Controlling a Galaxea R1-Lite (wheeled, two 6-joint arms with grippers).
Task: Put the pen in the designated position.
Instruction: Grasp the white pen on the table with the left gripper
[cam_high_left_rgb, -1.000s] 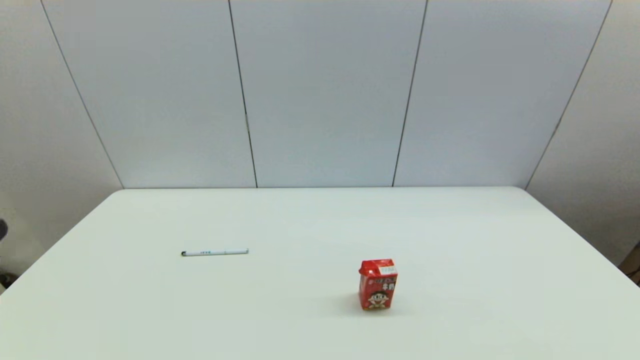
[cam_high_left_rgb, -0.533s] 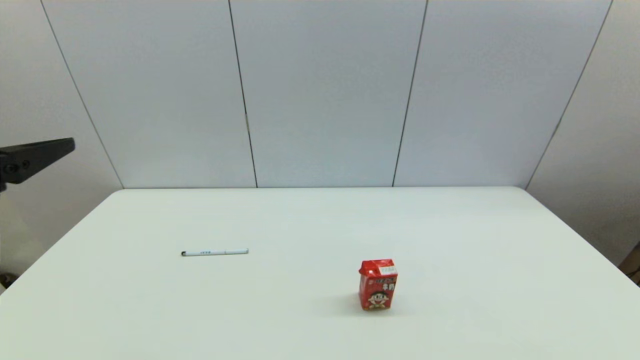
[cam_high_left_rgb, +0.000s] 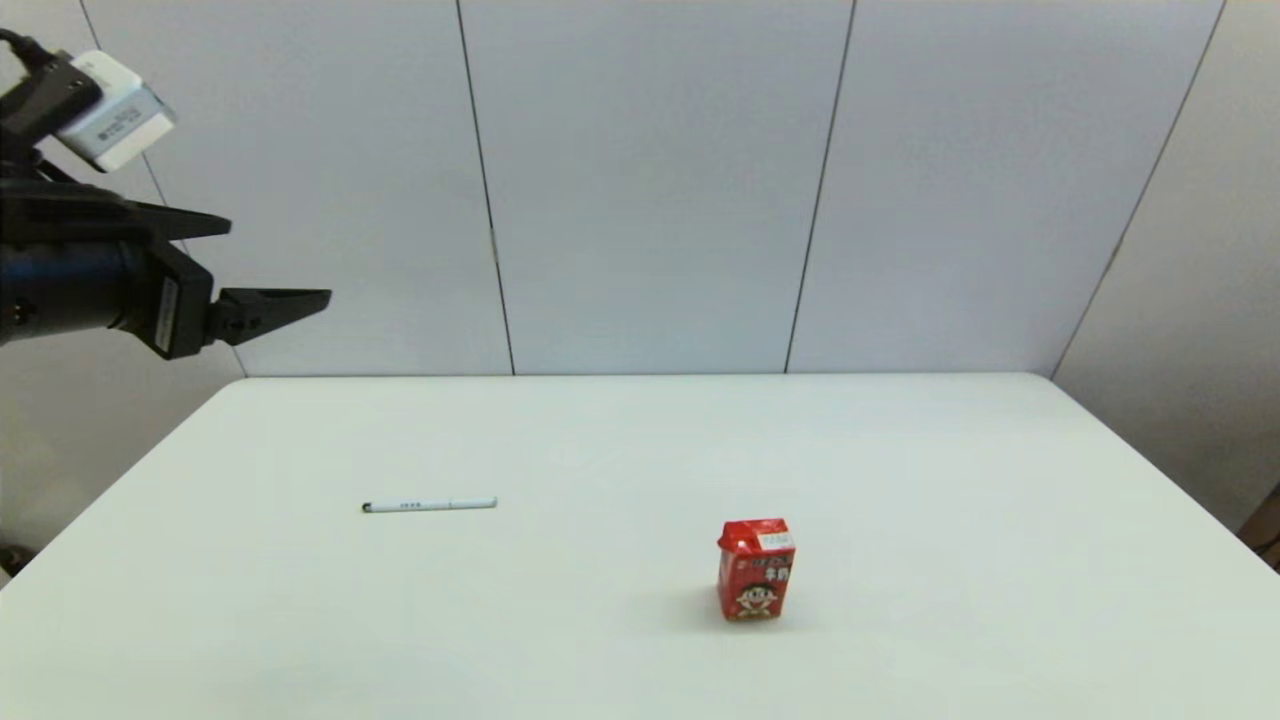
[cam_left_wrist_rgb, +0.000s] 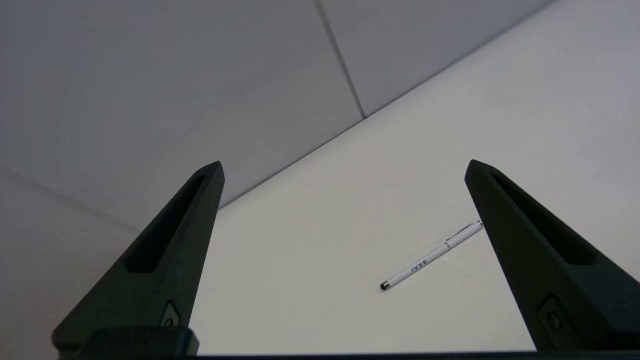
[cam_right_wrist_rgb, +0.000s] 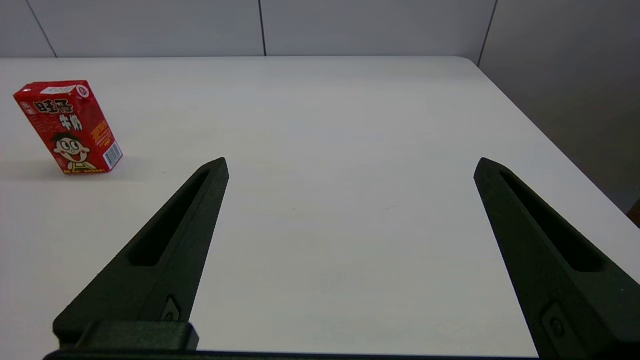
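The white table (cam_high_left_rgb: 900, 480) filled the lower half of the head view, backed by grey wall panels (cam_high_left_rgb: 650, 190). High at its far left, the left gripper (cam_high_left_rgb: 275, 265) hung in the air with its two black fingers spread wide and nothing between them; the right gripper (cam_right_wrist_rgb: 350, 165), not visible from the head camera, was parked low over the right part of the table, its fingers likewise spread and empty. A small red carton (cam_high_left_rgb: 756, 568) stood upright right of centre. The pen (cam_high_left_rgb: 429, 505) lay flat on the left-centre of the tabletop, dark tip pointing to the robot's left, well apart from the carton. The step in hand looked like the reach for the pen, already under way. To do it well, the left gripper would need to tip downward, descend over the middle of the barrel and turn so its fingers straddle the pen crosswise, closing only once low enough to catch so thin a thing against the tabletop. The pen lay well below the left gripper, forward of it and toward the robot's right; in the left wrist view it (cam_left_wrist_rgb: 431, 256) showed close beside one finger.
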